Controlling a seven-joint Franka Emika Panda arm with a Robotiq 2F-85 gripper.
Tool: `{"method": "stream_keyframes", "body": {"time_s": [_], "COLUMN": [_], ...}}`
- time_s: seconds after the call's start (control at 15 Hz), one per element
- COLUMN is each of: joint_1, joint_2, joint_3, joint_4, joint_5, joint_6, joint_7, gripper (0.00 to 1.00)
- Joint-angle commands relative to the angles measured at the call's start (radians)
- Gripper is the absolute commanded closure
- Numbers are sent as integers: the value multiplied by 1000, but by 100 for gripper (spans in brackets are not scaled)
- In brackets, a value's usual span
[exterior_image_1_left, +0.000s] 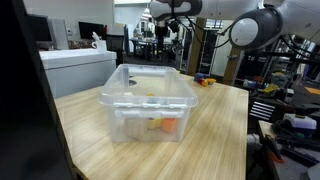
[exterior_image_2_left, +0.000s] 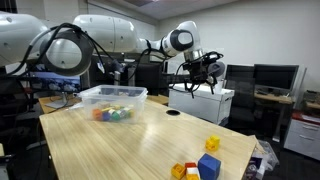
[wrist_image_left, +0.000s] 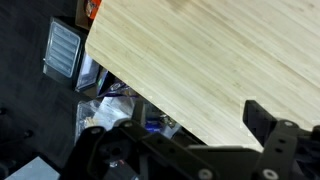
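Pincer (exterior_image_2_left: 203, 72) hangs wide and empty high past the tabletop (exterior_image_2_left: 150, 135) edge (nothing to grip up there), clear bin (exterior_image_2_left: 137, 106) of coloured blocks (exterior_image_2_left: 112, 114) sits well apart on the wood, walls corralling them.

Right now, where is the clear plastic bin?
The clear plastic bin sits on the light wooden table in both exterior views, coloured blocks inside, away from the claw.

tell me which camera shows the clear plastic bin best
The exterior view where the clear plastic bin sits close and central: its rim, walls and the coloured pieces inside are plain. In an exterior view from farther off, the bin is small. The wrist view shows tabletop, no bin.
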Motion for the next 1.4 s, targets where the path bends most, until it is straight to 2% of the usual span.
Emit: {"method": "stream_keyframes", "body": {"time_s": [0.0, 0.2, 0.4, 0.8, 0.93, 1.2, 1.27, 1.33], "joint_1": [-27, -40, -55, -91, -96, -88, -89, -85], "joint_2": [-24, -19, -25, 1, -34, -67, -46, -57], "joint_3": [-3, -2, 0, -24, -23, -2, -16, -13], "joint_4": [-27, -33, -53, -12, -41, -21, -30, -27], "joint_5": [-2, -7, -5, -22, -16, -1, -5, -5], "joint_6": [-4, -9, -57, -167, -163, -128, -124, -124], "joint_7": [-18, -65, -135, -272, -319, -423, -360, -377], "gripper": [0, 0, 0, 0, 0, 0, 0, 0]}}
